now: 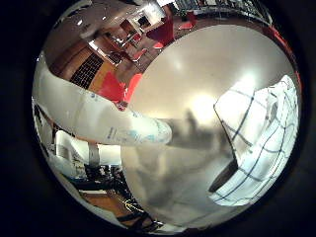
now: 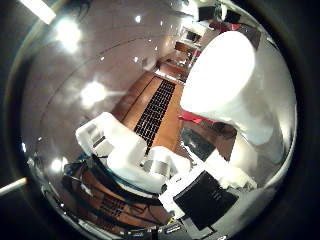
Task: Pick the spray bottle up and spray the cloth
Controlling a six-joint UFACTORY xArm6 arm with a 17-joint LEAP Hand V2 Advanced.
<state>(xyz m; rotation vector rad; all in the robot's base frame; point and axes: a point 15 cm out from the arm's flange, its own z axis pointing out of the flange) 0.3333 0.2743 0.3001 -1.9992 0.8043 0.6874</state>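
Looking out from the little finger side of the palm, a white spray bottle (image 1: pixel 94 116) crosses the view close to the camera, with pale blue print near its rounded end. Beneath it lies a round, light-coloured counter (image 1: pixel 197 64) whose top is glossy and reflects the lamps. A white cloth (image 1: pixel 261 143) with thin dark checked lines lies crumpled near one edge of the counter, apart from the bottle. Red chairs (image 1: pixel 113 89) stand on the floor beyond the counter's edge.

From the thumb side of the palm, the same bottle fills much of the view as a bright white body. The white and black fingers (image 2: pixel 125 150) of the hand (image 2: pixel 165 175) are curled and seem to close round the bottle, though the contact itself is not plainly visible.
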